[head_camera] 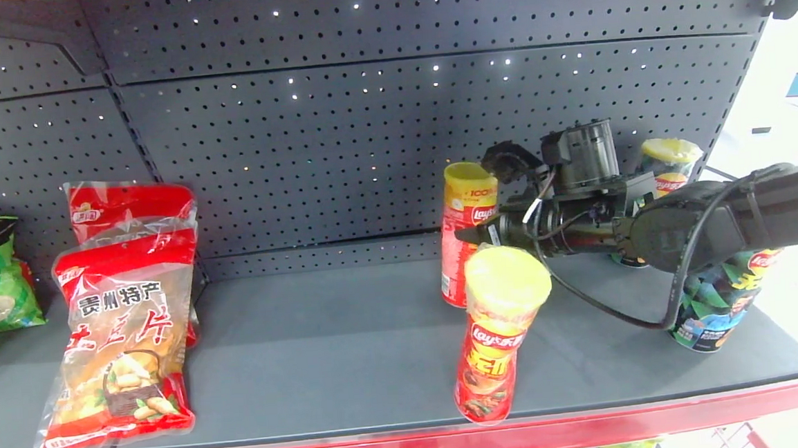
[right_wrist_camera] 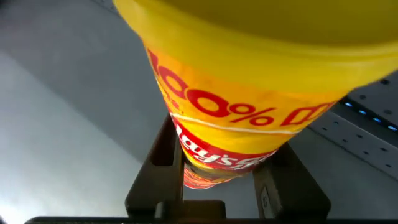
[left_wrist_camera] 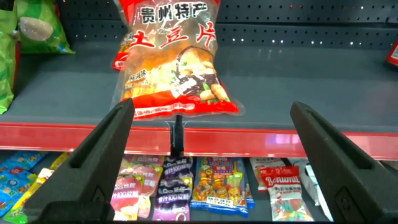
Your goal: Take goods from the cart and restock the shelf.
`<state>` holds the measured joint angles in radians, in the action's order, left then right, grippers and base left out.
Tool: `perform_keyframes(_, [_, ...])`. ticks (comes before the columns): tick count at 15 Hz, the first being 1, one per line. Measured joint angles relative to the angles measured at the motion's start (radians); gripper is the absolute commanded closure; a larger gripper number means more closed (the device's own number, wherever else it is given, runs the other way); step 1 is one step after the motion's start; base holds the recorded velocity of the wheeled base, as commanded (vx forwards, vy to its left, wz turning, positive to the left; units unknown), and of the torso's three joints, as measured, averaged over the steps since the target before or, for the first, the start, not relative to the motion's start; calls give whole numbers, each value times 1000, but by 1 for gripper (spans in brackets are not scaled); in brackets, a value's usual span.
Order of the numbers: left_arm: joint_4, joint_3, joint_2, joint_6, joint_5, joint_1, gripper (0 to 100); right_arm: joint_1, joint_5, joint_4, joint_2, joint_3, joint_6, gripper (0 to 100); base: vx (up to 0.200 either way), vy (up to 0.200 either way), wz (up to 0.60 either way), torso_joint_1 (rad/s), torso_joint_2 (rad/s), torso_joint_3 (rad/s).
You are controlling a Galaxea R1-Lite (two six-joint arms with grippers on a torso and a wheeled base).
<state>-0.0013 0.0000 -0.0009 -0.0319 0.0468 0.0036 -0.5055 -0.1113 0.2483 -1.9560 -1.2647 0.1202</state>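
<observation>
Red-and-yellow rear can [head_camera: 468,199] stands upright on shelf [head_camera: 350,338], centre right of frame, near back wall. We see right gripper [head_camera: 468,237] clamped on its middle, long axis vertical between fingers. Left gripper [left_wrist_camera: 211,109] gapes wide, facing bag [left_wrist_camera: 171,68]; right arm nearer.

In the right gripper [right_wrist_camera: 227,186], the rear red can [right_wrist_camera: 249,112] has its top cut off by the edge. Behind that gripper, the arm covers much of a dark patterned can [head_camera: 716,315] and a yellow-lidded can [head_camera: 671,150].
</observation>
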Motion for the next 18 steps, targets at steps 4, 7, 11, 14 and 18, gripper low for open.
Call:
perform_keyframes(4, [0, 0, 0, 0, 0, 1, 0, -11, 41, 3, 9, 17, 0, 100, 0, 0, 0, 0, 0, 0])
perform_keyframes(7, [0, 0, 0, 0, 0, 1, 0, -11, 40, 7, 19, 60, 0, 100, 0, 0, 0, 0, 0, 0])
perform_keyframes(11, [0, 0, 0, 0, 0, 1, 0, -13, 35, 11, 35, 97, 0, 100, 0, 0, 0, 0, 0, 0])
perform_keyframes(14, [0, 0, 0, 0, 0, 1, 0, -29, 18, 9, 37, 100, 3, 100, 0, 0, 0, 0, 0, 0])
perform_keyframes(18, [0, 0, 0, 0, 0, 0, 0, -40, 19, 7, 37, 97, 1, 100, 0, 0, 0, 0, 0, 0])
